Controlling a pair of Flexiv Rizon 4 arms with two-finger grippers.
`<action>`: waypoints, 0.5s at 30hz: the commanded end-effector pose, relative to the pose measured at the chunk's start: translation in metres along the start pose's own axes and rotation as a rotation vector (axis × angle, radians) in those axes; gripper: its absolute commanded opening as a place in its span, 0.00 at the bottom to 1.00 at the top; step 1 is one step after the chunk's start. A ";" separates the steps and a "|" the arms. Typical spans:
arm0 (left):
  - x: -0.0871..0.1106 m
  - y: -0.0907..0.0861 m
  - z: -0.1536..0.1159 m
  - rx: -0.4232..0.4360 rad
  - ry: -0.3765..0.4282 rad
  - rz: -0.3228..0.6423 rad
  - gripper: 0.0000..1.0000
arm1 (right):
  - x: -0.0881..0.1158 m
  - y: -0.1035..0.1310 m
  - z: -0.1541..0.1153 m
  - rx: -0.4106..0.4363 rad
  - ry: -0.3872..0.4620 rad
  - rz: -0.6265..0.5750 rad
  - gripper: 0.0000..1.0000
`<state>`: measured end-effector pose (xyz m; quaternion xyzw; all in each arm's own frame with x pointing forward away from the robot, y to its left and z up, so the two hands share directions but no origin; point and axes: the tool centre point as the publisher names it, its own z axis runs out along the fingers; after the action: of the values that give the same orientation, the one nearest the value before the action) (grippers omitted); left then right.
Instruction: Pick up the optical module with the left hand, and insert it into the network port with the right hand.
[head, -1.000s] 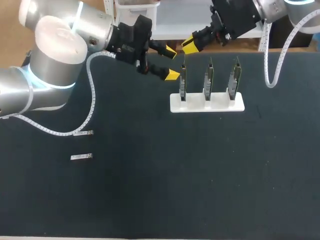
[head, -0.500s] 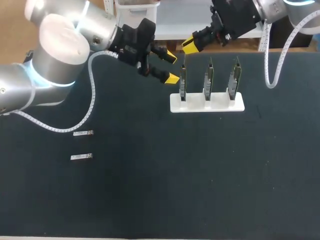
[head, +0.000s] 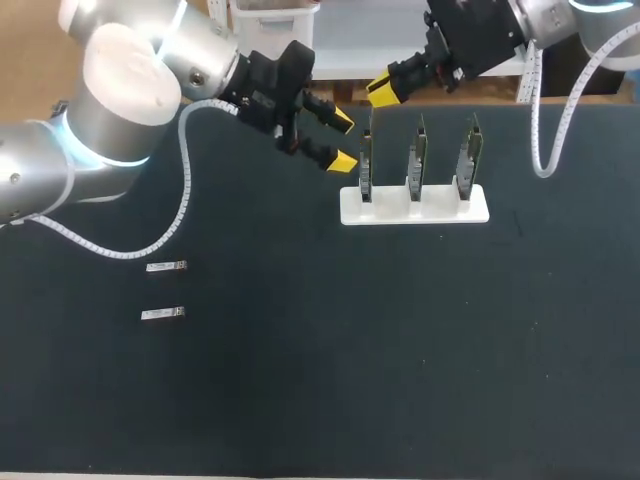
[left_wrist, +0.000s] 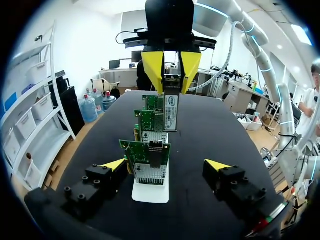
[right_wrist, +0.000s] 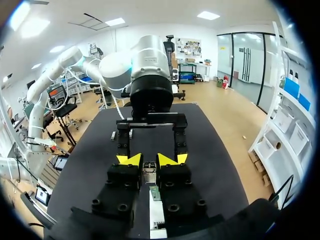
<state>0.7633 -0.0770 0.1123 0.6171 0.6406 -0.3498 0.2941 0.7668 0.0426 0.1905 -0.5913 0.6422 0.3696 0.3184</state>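
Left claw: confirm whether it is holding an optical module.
No, the left claw is open and empty; the right claw holds the optical module.

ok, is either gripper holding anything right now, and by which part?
Right gripper is shut on an optical module, gripping its upper end; the rest sticks out below the tips. Left gripper is open, holding nothing.

Matt black, faintly speckled sheet covers the table. The stand is smooth white plastic; its three network cards are green board with dull metal cages. The optical module in the right gripper is grey metal with a white printed label. The left arm has satin silver shells; the left gripper is matt black, yellow-tipped
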 end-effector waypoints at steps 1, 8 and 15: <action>0.001 0.004 0.002 0.021 0.016 -0.001 1.00 | 0.000 0.002 0.000 0.005 -0.001 -0.001 0.00; 0.003 -0.001 0.004 0.028 0.023 -0.003 1.00 | 0.000 0.002 0.001 0.006 -0.005 0.003 0.00; 0.004 -0.003 0.007 0.027 0.028 -0.001 1.00 | 0.000 0.002 0.002 0.007 -0.004 -0.002 0.00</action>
<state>0.7601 -0.0785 0.1056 0.6254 0.6388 -0.3513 0.2782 0.7665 0.0441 0.1900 -0.5906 0.6416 0.3699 0.3204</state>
